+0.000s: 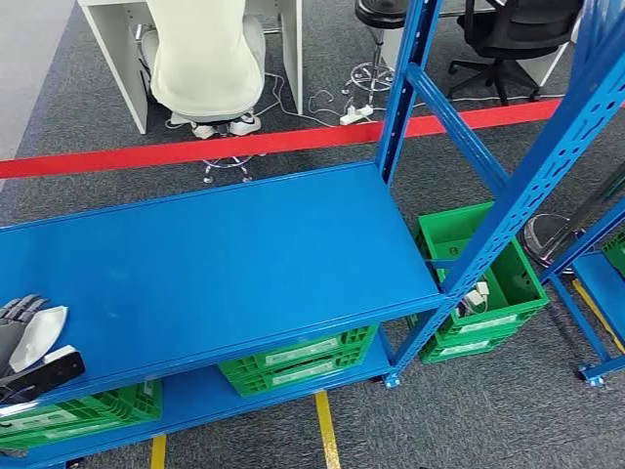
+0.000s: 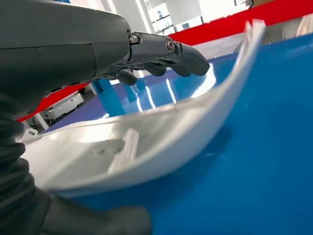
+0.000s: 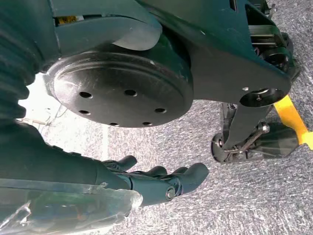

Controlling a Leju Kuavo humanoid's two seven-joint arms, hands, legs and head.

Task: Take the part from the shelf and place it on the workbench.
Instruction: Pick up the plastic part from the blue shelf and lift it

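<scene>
Already, the left hand [image 1: 19,327] is open around the curved white plastic part [image 1: 40,332] at the blue metal shelf [image 1: 221,264]; gripping, carrying and placing remain. The right hand [image 3: 162,181] hangs empty, fingers loosely apart.

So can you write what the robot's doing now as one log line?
left hand: open around white part | part: on blue shelf | right hand: hanging, holds nothing

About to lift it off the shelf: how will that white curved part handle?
Probably stiff and light: the part is a thin moulded shell with a rib. Its glossy surface may slip in the left hand. The curved underside could rock on the shelf.
</scene>
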